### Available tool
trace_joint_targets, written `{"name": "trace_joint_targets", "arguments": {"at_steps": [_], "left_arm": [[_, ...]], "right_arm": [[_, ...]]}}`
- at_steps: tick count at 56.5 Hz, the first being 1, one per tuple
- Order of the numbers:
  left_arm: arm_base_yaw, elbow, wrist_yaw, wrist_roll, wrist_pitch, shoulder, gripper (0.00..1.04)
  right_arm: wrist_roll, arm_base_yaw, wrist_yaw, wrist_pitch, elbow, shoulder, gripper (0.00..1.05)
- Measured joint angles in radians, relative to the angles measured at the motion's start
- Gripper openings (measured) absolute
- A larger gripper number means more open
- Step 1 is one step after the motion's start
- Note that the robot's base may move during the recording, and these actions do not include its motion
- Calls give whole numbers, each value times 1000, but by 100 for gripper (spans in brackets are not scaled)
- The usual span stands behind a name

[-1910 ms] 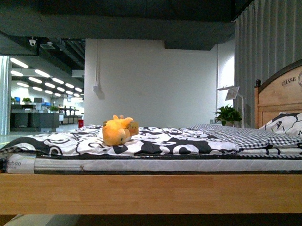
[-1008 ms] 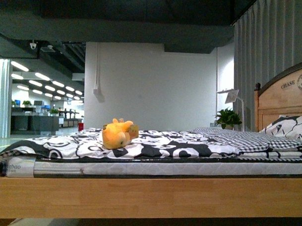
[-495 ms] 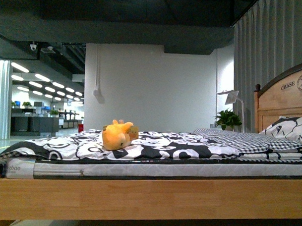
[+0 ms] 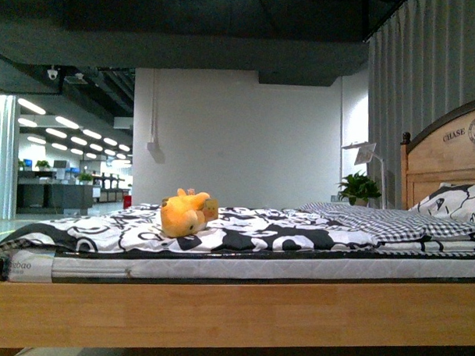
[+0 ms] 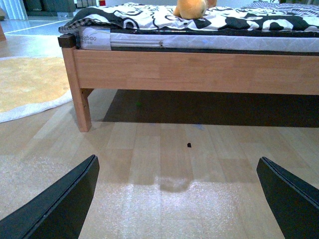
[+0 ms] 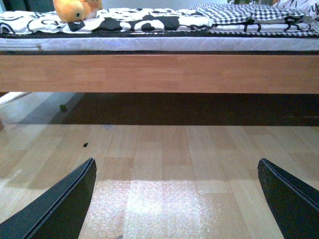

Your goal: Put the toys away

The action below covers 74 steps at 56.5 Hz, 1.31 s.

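Observation:
A yellow-orange plush toy [image 4: 185,213] lies on the black-and-white patterned bedcover, left of the bed's middle in the front view. It also peeks in at the edge of the left wrist view as the toy [image 5: 191,8] and of the right wrist view as the toy [image 6: 75,9]. My left gripper [image 5: 177,201] is open, low over the wooden floor, well short of the bed. My right gripper [image 6: 177,199] is open too, likewise over bare floor with nothing between its fingers. Neither arm shows in the front view.
The bed's wooden side rail [image 4: 233,314] crosses the front view, with a headboard [image 4: 449,162], pillow [image 4: 455,201] and checked blanket [image 4: 392,222] at the right. A bed leg [image 5: 80,104] and a round yellow rug [image 5: 27,84] lie on the left wrist's side. A potted plant [image 4: 359,186] stands behind.
The front view has drifted slightly: the bed and toy sit a little lower in the picture than 1.9 s ago. The toy has not moved on the bed.

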Motion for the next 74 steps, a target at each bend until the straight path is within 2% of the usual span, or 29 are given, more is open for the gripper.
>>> {"name": "trace_joint_targets", "arguments": {"at_steps": [74], "left_arm": [[0,0,0,0,0,0,98]], "right_arm": [[0,0,2,0,0,0,98]]}}
